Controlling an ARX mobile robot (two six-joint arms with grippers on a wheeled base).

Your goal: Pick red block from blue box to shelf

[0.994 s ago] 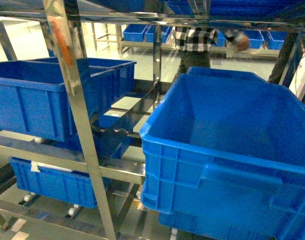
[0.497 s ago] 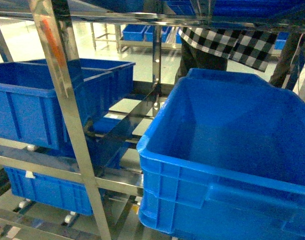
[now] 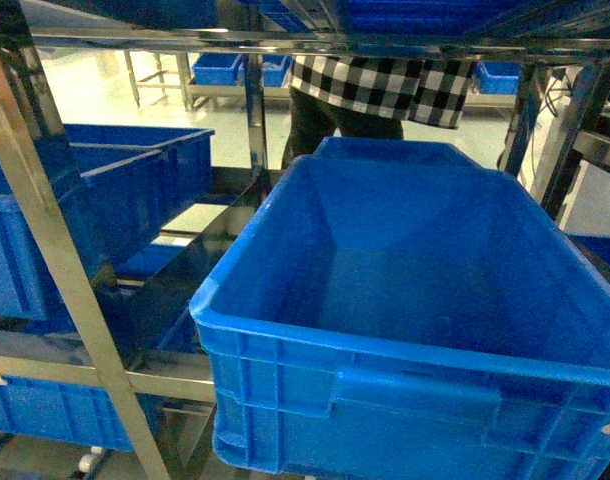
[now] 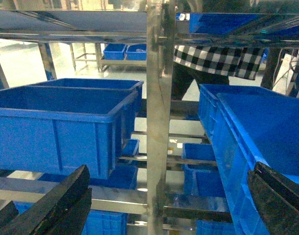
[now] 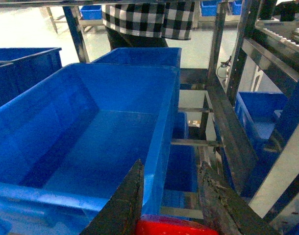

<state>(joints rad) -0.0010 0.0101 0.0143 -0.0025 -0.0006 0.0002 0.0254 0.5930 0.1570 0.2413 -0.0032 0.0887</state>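
The red block (image 5: 171,227) shows as a glossy red edge at the bottom of the right wrist view. My right gripper (image 5: 171,166) is shut on it, its two dark fingers rising on either side. It hangs in front of the shelf (image 5: 228,122), by the near right corner of a big dark blue crate (image 5: 90,127). My left gripper (image 4: 170,169) is open wide with nothing between its fingers, facing a steel upright of the shelf (image 4: 159,98). The blue box is out of view. Neither gripper appears in the head view, which shows the shelf (image 3: 45,240).
A large dark blue ribbed crate (image 3: 415,280) fills the shelf tier ahead, its inside bare. More dark blue crates (image 3: 115,190) stand to the left and on lower tiers (image 4: 61,122). A person in a checkered shirt (image 3: 375,85) stands behind the rack.
The head view has swung to the right, so the big crate now sits nearer the middle and the uprights have slid left. The person in the checkered shirt has leaned in behind the rack.
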